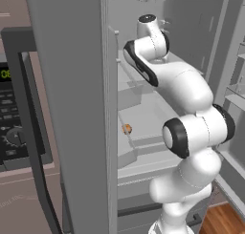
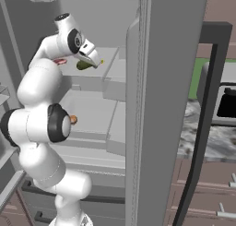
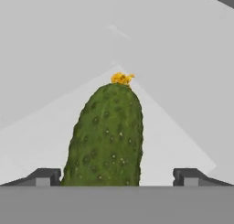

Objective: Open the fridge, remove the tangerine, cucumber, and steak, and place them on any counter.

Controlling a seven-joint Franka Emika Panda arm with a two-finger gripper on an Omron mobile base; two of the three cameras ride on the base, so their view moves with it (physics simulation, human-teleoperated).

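Hand: your hand [image 3: 117,175] stands wide open with nothing gripped; both tips [image 3: 44,176] sit clear of the cucumber's flanks.
Cucumber: the cucumber [image 3: 106,136] lies straight ahead between the tips, lengthwise along your reach, yellow blossom end farthest from you, which looks lined up for a squeeze across its width.
Steak: the steak [image 2: 60,61] rests behind the wrist on the same fridge shelf [image 2: 103,59].
Tangerine: the tangerine [image 1: 127,129] sits on a shelf below the hand.
Room: the open fridge door [image 2: 166,105] edges your withdrawal path; bare shelf lies on both sides of the cucumber.
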